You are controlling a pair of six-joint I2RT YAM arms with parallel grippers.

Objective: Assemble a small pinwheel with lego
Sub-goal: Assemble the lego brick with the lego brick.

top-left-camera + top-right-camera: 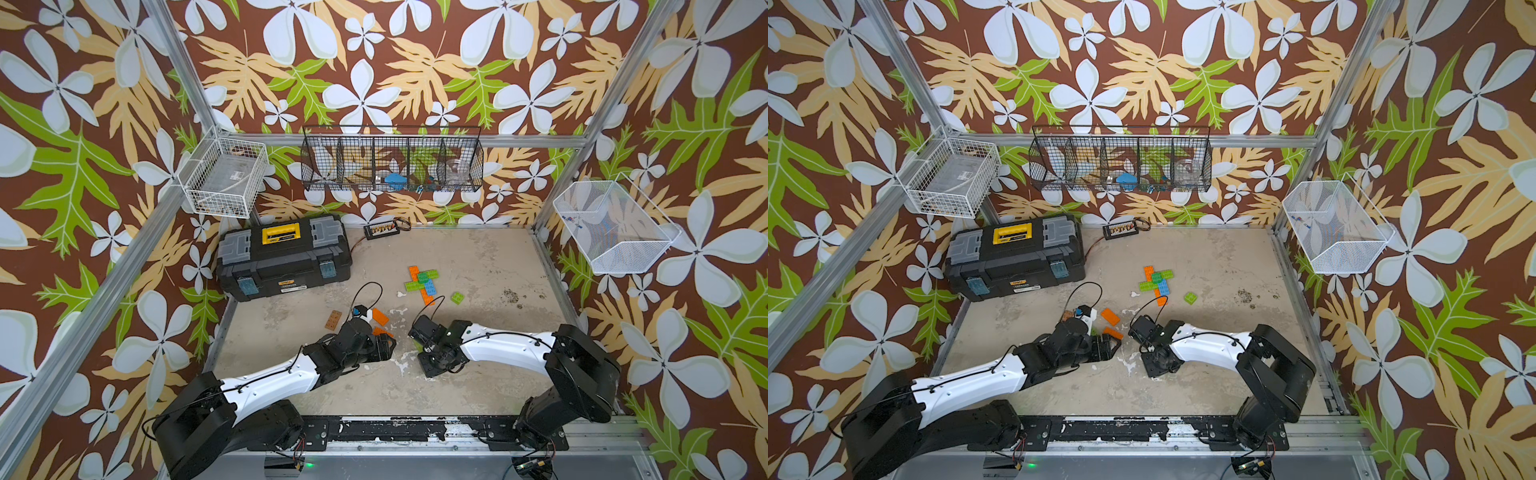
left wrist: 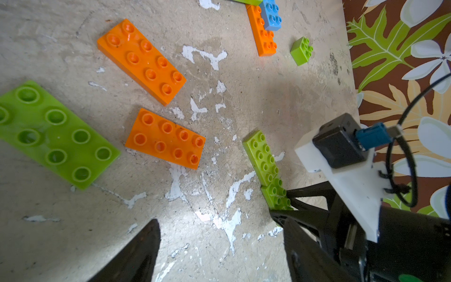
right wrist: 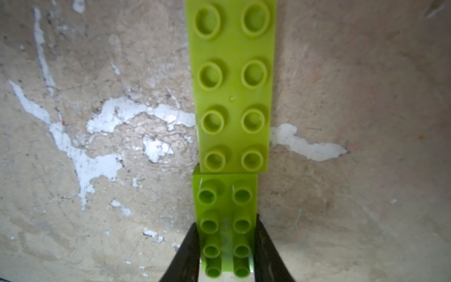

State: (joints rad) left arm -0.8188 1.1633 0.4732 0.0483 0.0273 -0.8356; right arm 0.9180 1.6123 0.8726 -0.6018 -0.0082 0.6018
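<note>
My right gripper (image 3: pixel 225 251) is shut on a lime green lego brick (image 3: pixel 225 219), whose far end is joined to a longer lime green plate (image 3: pixel 233 85) just above the table. The left wrist view shows that pair (image 2: pixel 262 156) beside my left gripper (image 2: pixel 219 251), which is open over bare table. Two orange bricks (image 2: pixel 142 61) (image 2: pixel 166 138) and a lime green plate (image 2: pixel 53 134) lie loose ahead of it. Farther back, in both top views, lies a partly built cross of orange, green and blue bricks (image 1: pixel 424 282), with a small green square (image 1: pixel 458 297) to its right.
A brown brick (image 1: pixel 333 320) lies left of the left wrist. A black toolbox (image 1: pixel 284 257) stands at the back left, with a small wired board (image 1: pixel 379 229) to its right. Wire baskets (image 1: pixel 392 160) hang on the walls. The two wrists are close together at mid-table.
</note>
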